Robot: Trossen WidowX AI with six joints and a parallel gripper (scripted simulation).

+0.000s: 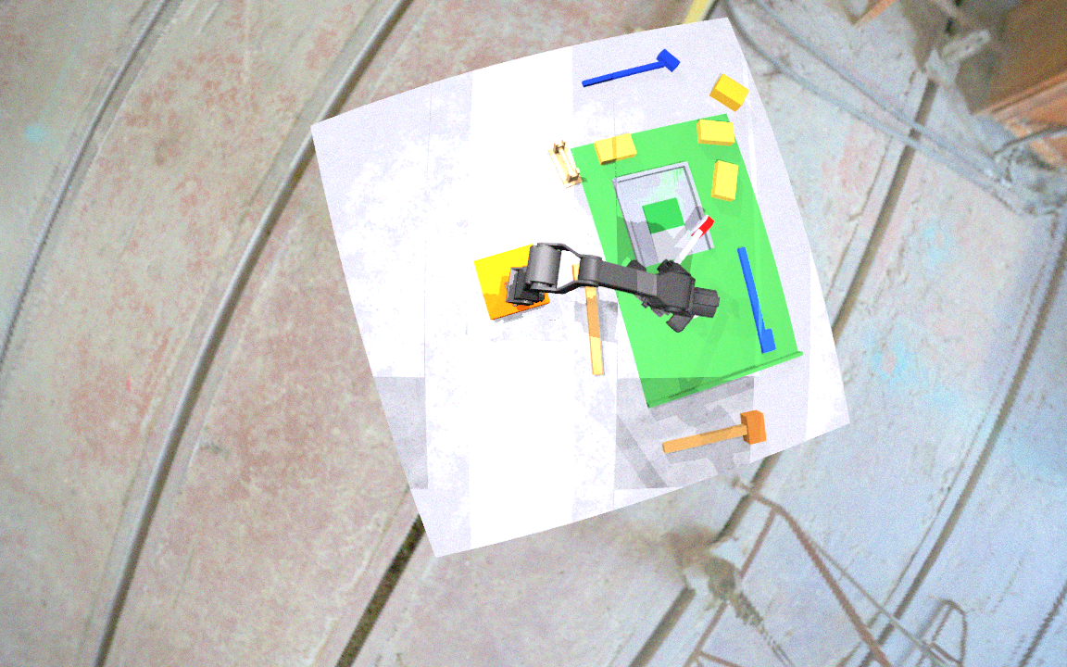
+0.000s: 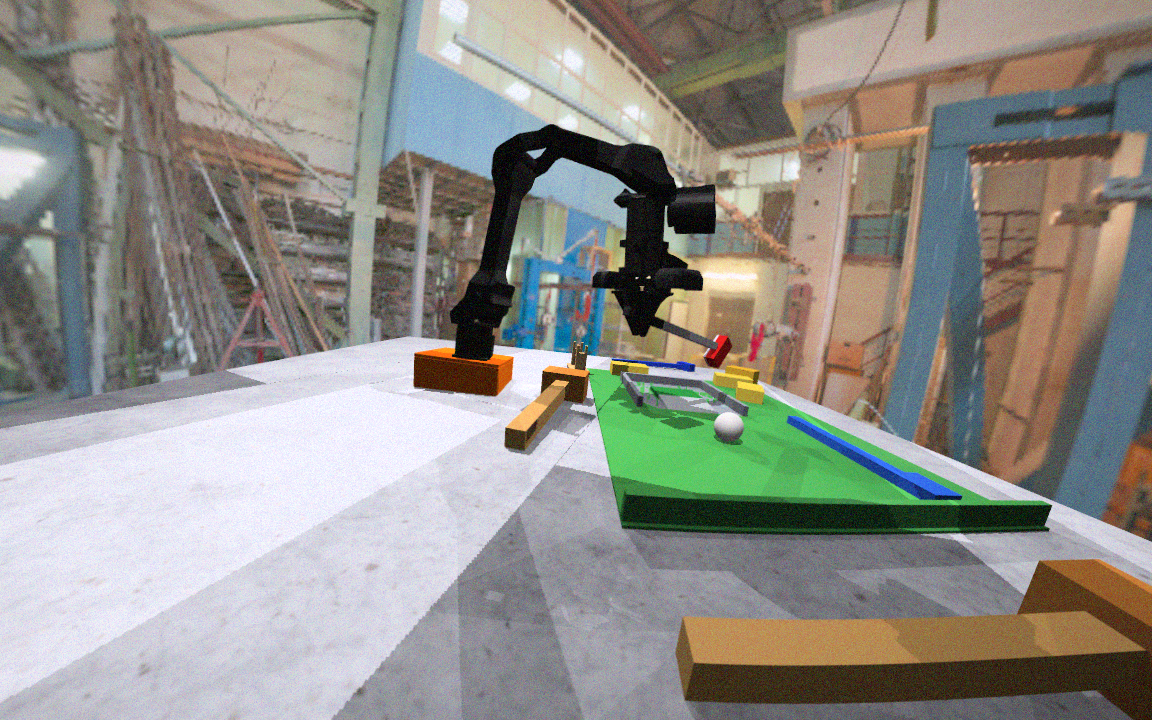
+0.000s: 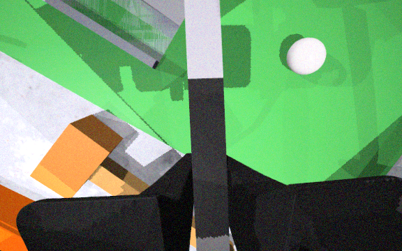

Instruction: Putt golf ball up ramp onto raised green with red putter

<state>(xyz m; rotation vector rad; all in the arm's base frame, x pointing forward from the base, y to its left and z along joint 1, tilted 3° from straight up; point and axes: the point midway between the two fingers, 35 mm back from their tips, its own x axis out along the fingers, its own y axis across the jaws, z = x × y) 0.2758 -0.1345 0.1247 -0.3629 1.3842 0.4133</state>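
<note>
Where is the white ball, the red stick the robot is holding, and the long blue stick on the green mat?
Golf ball (image 2: 728, 426): exterior view, middle of the ball.
Red putter (image 2: 719, 349): exterior view, on its red head.
Blue stick (image 2: 857, 453): exterior view, along its long shaft on the green mat.
</note>
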